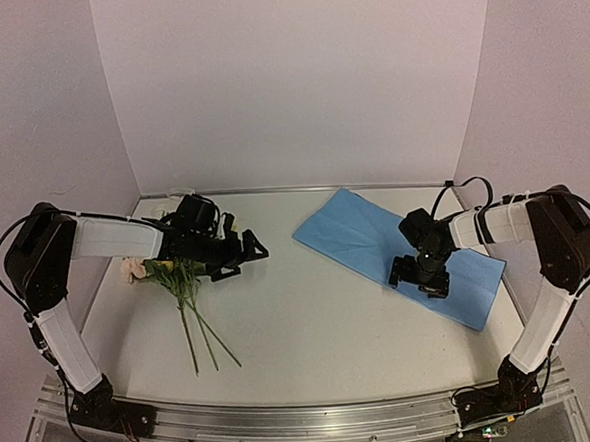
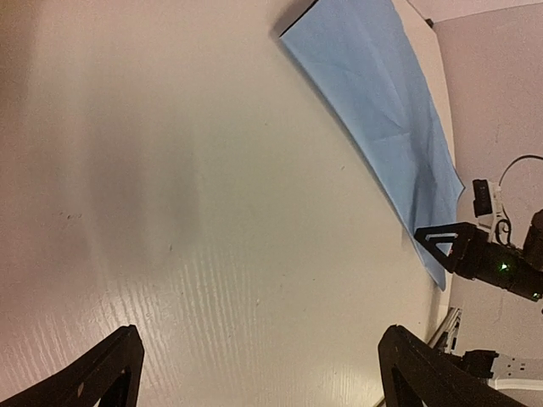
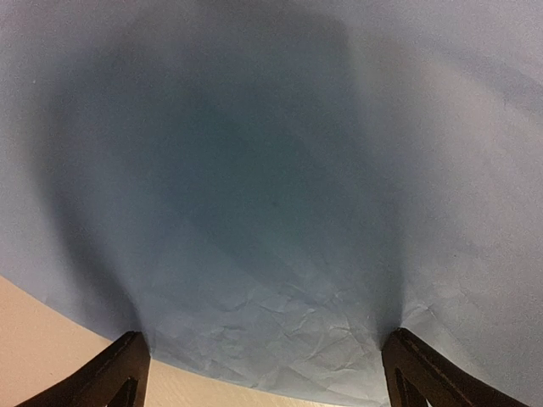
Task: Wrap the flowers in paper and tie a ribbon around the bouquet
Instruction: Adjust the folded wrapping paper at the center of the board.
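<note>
The flowers [image 1: 170,276] lie on the left part of the table [image 1: 311,320], with the pale blooms toward the left side and the thin green stems pointing to the near edge. The left gripper [image 1: 242,259] is just beside them on the right. Its fingers stand wide apart and nothing is between them; in its wrist view only bare table [image 2: 212,212] is under the left gripper [image 2: 261,335]. The paper [image 1: 351,228] lies flat on the right part of the table, light blue side up, well apart from the flowers. In the left wrist view the paper [image 2: 382,102] shows creases. The right gripper [image 1: 421,278] is low over the near part of the sheet, also spread wide and holding nothing. Its wrist view shows the right gripper [image 3: 263,339] over the wrinkled paper [image 3: 271,170], close to its edge. What may be the ribbon [image 1: 165,197] shows as a small white strip at the back left, mostly hidden by the left arm.
</note>
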Tool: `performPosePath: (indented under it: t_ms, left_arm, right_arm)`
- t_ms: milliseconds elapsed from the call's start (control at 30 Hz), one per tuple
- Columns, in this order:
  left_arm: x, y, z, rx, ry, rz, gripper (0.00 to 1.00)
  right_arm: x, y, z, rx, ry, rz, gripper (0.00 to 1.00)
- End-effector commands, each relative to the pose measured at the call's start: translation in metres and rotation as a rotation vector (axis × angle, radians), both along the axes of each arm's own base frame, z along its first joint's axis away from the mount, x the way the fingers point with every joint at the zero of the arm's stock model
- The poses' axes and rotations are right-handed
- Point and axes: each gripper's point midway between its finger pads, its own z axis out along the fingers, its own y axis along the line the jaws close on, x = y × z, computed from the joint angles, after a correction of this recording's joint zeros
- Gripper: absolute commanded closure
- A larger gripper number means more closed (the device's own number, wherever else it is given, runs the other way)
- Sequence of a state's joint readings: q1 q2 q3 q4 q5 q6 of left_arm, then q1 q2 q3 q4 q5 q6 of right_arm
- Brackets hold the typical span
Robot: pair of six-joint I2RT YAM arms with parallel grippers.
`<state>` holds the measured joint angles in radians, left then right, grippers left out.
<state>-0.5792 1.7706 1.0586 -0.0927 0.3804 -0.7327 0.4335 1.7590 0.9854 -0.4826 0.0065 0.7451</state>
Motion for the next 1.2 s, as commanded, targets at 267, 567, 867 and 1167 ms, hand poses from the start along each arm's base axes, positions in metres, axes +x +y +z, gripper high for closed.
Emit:
performPosePath:
  t_ms: [267,567,867,1167]
  left_arm:
    - [-0.028,0.062,-0.056,0.190,0.101,0.183,0.00]
    - [-0.043,0.114,-0.064,0.280,0.136,0.257,0.00]
    - [-0.035,0.112,-0.028,0.216,0.040,0.174,0.00]
    - [-0.003,0.020,0.055,-0.026,-0.147,-0.009,0.00]
  right_arm:
    - [-0.030,0.066,-0.016,0.100,-0.025,-0.086,0.02]
    - [-0.022,0.155,0.033,0.236,-0.127,-0.052,0.02]
    - [-0.069,0.059,0.066,0.124,-0.131,-0.098,0.02]
    - [-0.127,0.021,0.048,0.254,-0.090,-0.275,0.02]
